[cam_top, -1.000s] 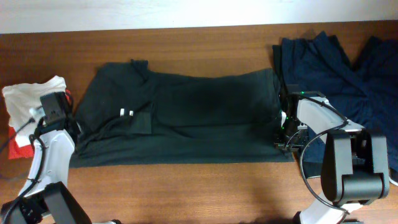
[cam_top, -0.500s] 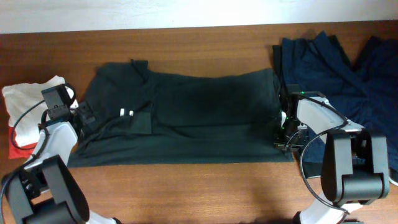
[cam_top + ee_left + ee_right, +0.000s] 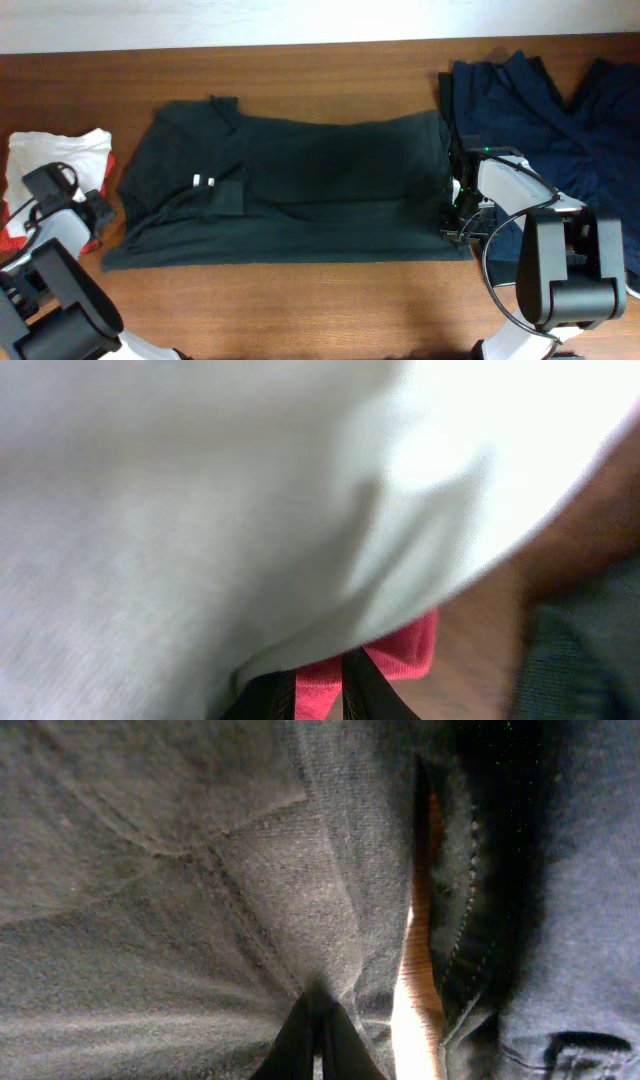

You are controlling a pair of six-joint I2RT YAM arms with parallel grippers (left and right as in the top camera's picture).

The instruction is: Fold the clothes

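Nearest, the left gripper [image 3: 322, 695] is seen nipped nearly shut on a red piece [image 3: 405, 655] beneath a white piece [image 3: 60, 155]. The right gripper [image 3: 315, 1040] is clamped tight on the right edge of the black T-shirt [image 3: 300, 190], which is spread flat mid-table [image 3: 300, 300]. A navy garment [image 3: 540, 110] is heaped at the far right.

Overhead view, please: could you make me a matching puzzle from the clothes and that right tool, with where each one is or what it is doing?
Things:
1. black T-shirt
2. navy garment
3. white and red pieces
4. right tool

Places or states:
A. crumpled at the far right
B. at the far left edge
C. spread flat in the middle
D. shut on the T-shirt's right edge

Pairs: 1-C, 2-A, 3-B, 4-D.
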